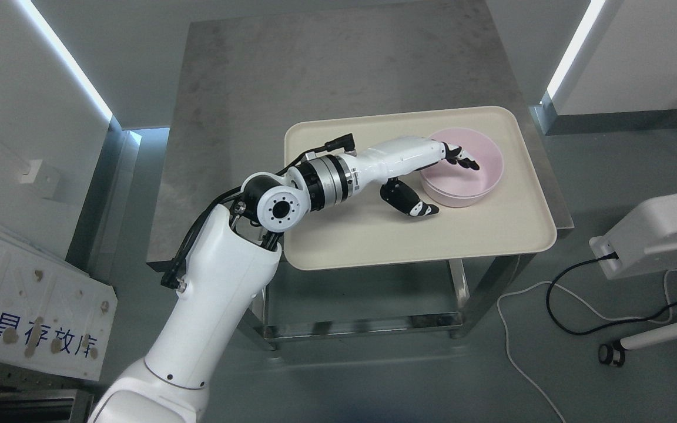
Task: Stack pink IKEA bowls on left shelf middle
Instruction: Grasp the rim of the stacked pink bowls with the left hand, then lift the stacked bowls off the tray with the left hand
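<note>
On the cream tray (491,235), left hand (426,167) straddles the pink bowl (479,176) rim, fingers (462,160) inside, thumb outside; bowl looks light, rigid, slick, so rim is the sensible hold.

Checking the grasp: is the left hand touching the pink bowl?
Touching. The head view shows the left hand straddling the pink bowl rim, fingers inside, thumb just clear of the outer wall.

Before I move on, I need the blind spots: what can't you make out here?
- Head view: whether the left robot hand grips the bowl; its palm covers the near rim.
- One bowl or a stack: unclear.
- Shelf: not in view.
- Right robot hand: not in view.
</note>
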Available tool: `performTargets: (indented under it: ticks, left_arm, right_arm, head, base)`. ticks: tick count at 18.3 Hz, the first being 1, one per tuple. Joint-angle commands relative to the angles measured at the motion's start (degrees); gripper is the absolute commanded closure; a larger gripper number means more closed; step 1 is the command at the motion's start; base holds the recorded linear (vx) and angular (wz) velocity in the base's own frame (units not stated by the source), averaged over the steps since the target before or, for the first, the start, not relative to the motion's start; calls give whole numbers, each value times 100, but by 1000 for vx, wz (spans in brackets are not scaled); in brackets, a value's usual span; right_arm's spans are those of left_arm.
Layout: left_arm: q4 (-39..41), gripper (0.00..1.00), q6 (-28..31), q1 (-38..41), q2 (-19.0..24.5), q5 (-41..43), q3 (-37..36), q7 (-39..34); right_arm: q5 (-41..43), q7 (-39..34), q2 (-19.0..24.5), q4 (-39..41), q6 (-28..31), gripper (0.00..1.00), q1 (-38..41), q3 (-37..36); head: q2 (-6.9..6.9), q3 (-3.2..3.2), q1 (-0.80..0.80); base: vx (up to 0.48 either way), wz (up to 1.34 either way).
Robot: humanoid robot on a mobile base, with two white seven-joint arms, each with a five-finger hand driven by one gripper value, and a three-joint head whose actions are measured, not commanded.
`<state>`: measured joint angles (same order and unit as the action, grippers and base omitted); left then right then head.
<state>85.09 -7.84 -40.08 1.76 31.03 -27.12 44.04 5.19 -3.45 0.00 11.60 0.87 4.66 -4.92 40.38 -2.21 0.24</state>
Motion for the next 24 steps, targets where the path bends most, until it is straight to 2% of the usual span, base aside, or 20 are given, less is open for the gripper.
performTargets:
  ticks: [1, 4, 7, 9, 12, 15, 24]
  left_arm:
    - [78, 33, -69, 1, 26, 735, 13, 0]
    - [60, 39, -69, -35, -70, 1106, 5, 0]
    - [69, 49, -104, -35, -76, 1204, 13, 17]
    - [69, 58, -331, 9, -76, 1195, 22, 52]
    - [60, 85, -762, 27, -76, 1160, 206, 52]
    - [17, 98, -1078, 27, -76, 985, 452, 35]
    - [86, 99, -2115, 140, -76, -148, 1883, 88]
  right_arm:
    - [0, -7, -100, 0, 1, 0, 0, 0]
    - [0, -7, -100, 0, 1, 0, 0, 0]
    - [0, -7, -100, 0, 1, 0, 0, 0]
    - [0, 2, -100, 0, 1, 0, 0, 0]
    - [0, -7, -100, 0, 1, 0, 0, 0]
    - [0, -7, -100, 0, 1, 0, 0, 0]
    - [0, 2, -100, 0, 1, 0, 0, 0]
  head:
    - [0, 0, 0]
    - [0, 0, 0]
    - [0, 0, 0]
    - [0, 0, 0]
    - [0, 0, 0]
    - [0, 0, 0]
    - [0, 0, 0]
  base:
    - [0, 0]
    - [0, 0]
    - [0, 0]
    - [0, 0]
    - [0, 0]
    - [0, 0]
    - [0, 0]
